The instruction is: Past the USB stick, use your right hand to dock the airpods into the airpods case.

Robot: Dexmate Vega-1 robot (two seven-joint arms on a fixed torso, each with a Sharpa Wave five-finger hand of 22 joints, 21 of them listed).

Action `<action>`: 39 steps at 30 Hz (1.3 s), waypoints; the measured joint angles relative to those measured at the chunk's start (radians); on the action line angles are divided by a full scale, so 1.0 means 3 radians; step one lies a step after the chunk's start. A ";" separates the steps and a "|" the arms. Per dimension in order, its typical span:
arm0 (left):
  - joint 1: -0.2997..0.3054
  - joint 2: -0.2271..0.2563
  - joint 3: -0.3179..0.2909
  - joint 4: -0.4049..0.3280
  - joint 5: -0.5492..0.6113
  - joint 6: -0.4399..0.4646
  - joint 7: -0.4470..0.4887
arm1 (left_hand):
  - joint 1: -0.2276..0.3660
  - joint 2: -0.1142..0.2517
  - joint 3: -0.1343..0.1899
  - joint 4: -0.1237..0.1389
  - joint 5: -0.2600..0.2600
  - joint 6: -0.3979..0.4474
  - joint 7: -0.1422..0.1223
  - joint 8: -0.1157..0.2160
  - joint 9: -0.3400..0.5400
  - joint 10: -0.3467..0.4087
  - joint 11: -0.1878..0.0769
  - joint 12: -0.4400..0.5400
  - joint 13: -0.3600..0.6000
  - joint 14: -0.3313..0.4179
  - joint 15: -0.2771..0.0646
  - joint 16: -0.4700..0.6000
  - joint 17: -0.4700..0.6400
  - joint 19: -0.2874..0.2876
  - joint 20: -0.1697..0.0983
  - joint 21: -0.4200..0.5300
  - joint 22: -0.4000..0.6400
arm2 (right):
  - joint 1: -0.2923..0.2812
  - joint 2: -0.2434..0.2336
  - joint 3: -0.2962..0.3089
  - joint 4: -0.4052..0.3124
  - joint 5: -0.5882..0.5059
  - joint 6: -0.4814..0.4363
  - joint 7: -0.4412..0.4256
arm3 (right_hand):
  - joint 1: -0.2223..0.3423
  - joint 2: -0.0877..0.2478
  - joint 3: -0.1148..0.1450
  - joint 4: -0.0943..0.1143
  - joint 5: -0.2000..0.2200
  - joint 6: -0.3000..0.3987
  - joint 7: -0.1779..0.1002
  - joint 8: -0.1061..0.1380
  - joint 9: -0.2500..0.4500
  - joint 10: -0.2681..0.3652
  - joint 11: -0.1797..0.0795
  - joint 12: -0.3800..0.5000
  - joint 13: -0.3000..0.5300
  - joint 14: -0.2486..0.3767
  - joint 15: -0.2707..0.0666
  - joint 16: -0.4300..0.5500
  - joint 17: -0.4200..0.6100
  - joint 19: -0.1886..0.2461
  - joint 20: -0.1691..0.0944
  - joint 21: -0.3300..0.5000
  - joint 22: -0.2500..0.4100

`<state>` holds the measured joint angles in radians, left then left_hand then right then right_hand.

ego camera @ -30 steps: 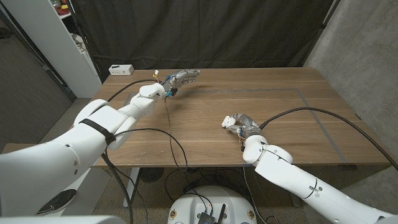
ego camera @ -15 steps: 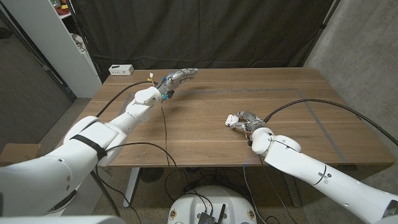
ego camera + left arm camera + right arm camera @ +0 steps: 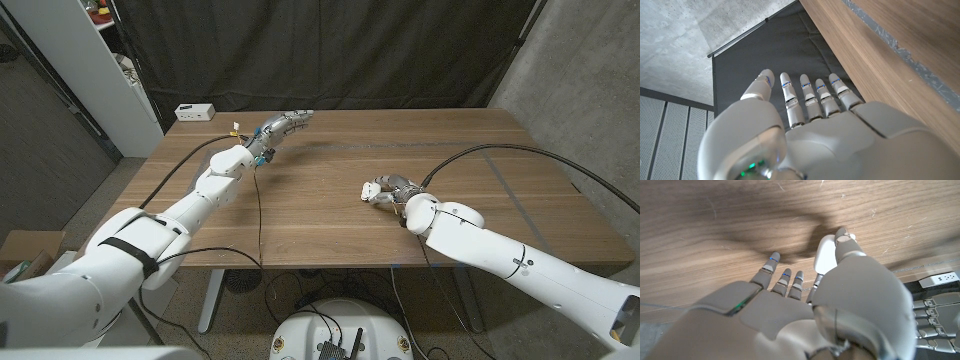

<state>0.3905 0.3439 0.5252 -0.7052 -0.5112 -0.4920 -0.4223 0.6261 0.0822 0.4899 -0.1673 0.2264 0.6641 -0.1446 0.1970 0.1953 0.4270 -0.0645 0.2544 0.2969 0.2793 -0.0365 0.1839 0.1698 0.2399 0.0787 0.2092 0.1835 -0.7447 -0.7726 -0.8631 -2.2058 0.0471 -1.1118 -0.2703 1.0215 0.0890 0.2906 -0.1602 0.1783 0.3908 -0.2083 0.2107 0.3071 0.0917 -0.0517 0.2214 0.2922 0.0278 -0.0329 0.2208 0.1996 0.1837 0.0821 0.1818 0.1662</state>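
My right hand is low over the table's middle and pinches a small white rounded airpods case between thumb and fingers. In the right wrist view the case lies against the thumb tip, just over the wood. My left hand hovers over the table's far left part with its fingers stretched straight and nothing in them. The left wrist view shows that hand with its fingers side by side, reaching past the table's edge.
A white power strip sits on the far left corner of the wooden table. Black cables trail from both arms over the near edge. A dark curtain hangs behind the table. A white shelf stands at the far left.
My left arm has stretched out and its hand has shifted slightly left. My right forearm has swung to the right, while the hand stays put with the case.
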 measured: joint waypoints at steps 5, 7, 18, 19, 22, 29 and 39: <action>-0.0038 -0.0065 -0.0021 0.0209 -0.0022 -0.0090 -0.0068 | 0.0011 -0.0011 -0.0009 -0.0009 0.0000 0.0000 0.0000 0.0000 0.0000 0.0000 0.0000 0.0000 0.0000 -0.0015 -0.0016 0.0000 0.0000 0.0000 0.0000 0.0000 0.0000 | 0.0127 -0.0013 -0.0081 -0.0010 0.0034 -0.0113 0.0110 | 0.0042 -0.0042 0.0002 -0.0027 0.0000 -0.0078 0.0021 -0.0038 -0.0036 -0.0069 0.0000 -0.0025 0.0000 -0.0043 0.0009 -0.0023 0.0000 -0.0018 0.0019 -0.0002 0.0000; -0.0067 -0.0090 -0.0028 0.0299 -0.0030 -0.0125 -0.0094 | 0.0011 -0.0011 -0.0009 -0.0009 0.0000 0.0000 0.0000 0.0000 0.0000 0.0000 0.0000 0.0000 0.0000 -0.0015 -0.0015 0.0000 0.0000 0.0000 0.0000 0.0000 0.0000 | 0.0172 -0.0015 -0.0108 -0.0011 0.0046 -0.0150 0.0139 | 0.0049 -0.0049 0.0002 -0.0027 0.0000 -0.0082 0.0092 -0.0038 -0.0049 -0.0069 0.0000 -0.0025 0.0000 -0.0070 0.0002 -0.0023 0.0000 -0.0029 0.0030 -0.0018 -0.0006; -0.0157 -0.0180 -0.0047 0.0581 -0.0051 -0.0274 -0.0207 | 0.0011 -0.0011 -0.0009 -0.0009 0.0000 0.0000 0.0001 0.0000 0.0000 0.0000 0.0000 0.0000 0.0000 -0.0015 -0.0016 0.0000 0.0000 0.0000 0.0000 0.0000 0.0000 | 0.0381 -0.0060 -0.0238 -0.0062 0.0099 -0.0256 0.0219 | 0.0045 -0.0092 0.0002 -0.0027 0.0000 -0.0084 0.0173 -0.0051 -0.0081 -0.0106 -0.0001 -0.0025 -0.0016 -0.0070 0.0002 -0.0023 0.0000 -0.0029 0.0029 -0.0015 -0.0002; -0.0128 -0.0153 -0.0048 0.0562 -0.0043 -0.0274 -0.0195 | 0.0011 -0.0011 -0.0009 -0.0009 0.0000 0.0000 0.0001 0.0000 0.0001 0.0000 0.0000 0.0000 0.0000 -0.0015 -0.0016 0.0000 0.0000 0.0000 0.0000 0.0000 0.0000 | 0.0387 -0.0073 -0.0243 -0.0087 0.0133 -0.0311 0.0244 | 0.0030 -0.0107 -0.0002 -0.0024 0.0000 -0.0044 0.0179 -0.0043 -0.0090 -0.0104 0.0001 -0.0025 -0.0016 -0.0070 0.0002 -0.0023 0.0000 -0.0029 0.0029 -0.0001 -0.0002; -0.0047 -0.0089 -0.0044 0.0447 -0.0019 -0.0222 -0.0119 | 0.0025 -0.0023 -0.0009 -0.0009 0.0000 0.0000 0.0001 0.0000 0.0001 0.0000 0.0000 0.0000 0.0000 -0.0015 -0.0016 0.0000 0.0000 0.0000 0.0000 0.0000 0.0000 | 0.0391 -0.0132 -0.0265 -0.0167 0.0134 -0.0312 0.0238 | 0.0020 -0.0117 0.0002 -0.0006 0.0025 0.0099 0.0133 0.0012 -0.0110 0.0004 -0.0006 0.0007 -0.0015 0.0013 -0.0005 0.0000 0.0010 0.0027 0.0011 0.0023 -0.0002; 0.0218 0.0109 -0.0045 -0.0125 0.0009 -0.0057 0.0071 | 0.0042 -0.0006 -0.0019 0.0001 0.0000 0.0000 0.0001 0.0000 0.0001 0.0000 0.0001 0.0000 0.0000 -0.0015 -0.0016 0.0000 0.0000 0.0000 0.0000 0.0000 0.0000 | 0.0308 -0.0294 -0.0293 -0.0280 0.0016 -0.0064 0.0143 | 0.0020 -0.0117 0.0047 0.0009 0.0051 0.0531 -0.0025 0.0139 -0.0142 0.0356 -0.0160 0.0127 -0.0006 0.0336 -0.0016 0.0110 0.0033 0.0220 -0.0083 0.0049 -0.0002; 0.0455 0.0282 -0.0067 -0.0675 0.0021 0.0104 0.0270 | 0.0042 -0.0006 -0.0019 0.0001 0.0000 -0.0001 0.0001 0.0000 0.0001 0.0000 0.0001 0.0000 0.0001 -0.0015 -0.0016 0.0000 0.0000 0.0000 0.0000 0.0000 0.0000 | 0.0086 -0.0396 -0.0272 -0.0212 -0.0292 0.0509 0.0067 | 0.0031 -0.0128 0.0053 0.0016 0.0076 0.0852 -0.0047 0.0252 -0.0104 0.0540 -0.0262 0.0178 0.0025 0.0506 -0.0023 0.0168 0.0057 0.0312 -0.0119 0.0049 -0.0002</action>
<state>0.5271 0.4285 0.5051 -0.9076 -0.5048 -0.4608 -0.3415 0.6388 0.0805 0.4841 -0.1670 0.2264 0.6639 -0.1443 0.1970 0.1955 0.4268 -0.0643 0.2544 0.2971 0.2749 -0.0411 0.1839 0.1698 0.2399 0.0786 0.2092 0.1835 -0.7189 -0.8913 -0.9449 -2.2694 -0.0405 -0.9590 -0.2503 1.0308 0.0507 0.3066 -0.1555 0.2012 0.6465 -0.2225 0.2864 0.2760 0.2537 -0.1303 0.2750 0.2998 0.1795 -0.0398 0.2711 0.2167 0.2772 0.0463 0.1965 0.1655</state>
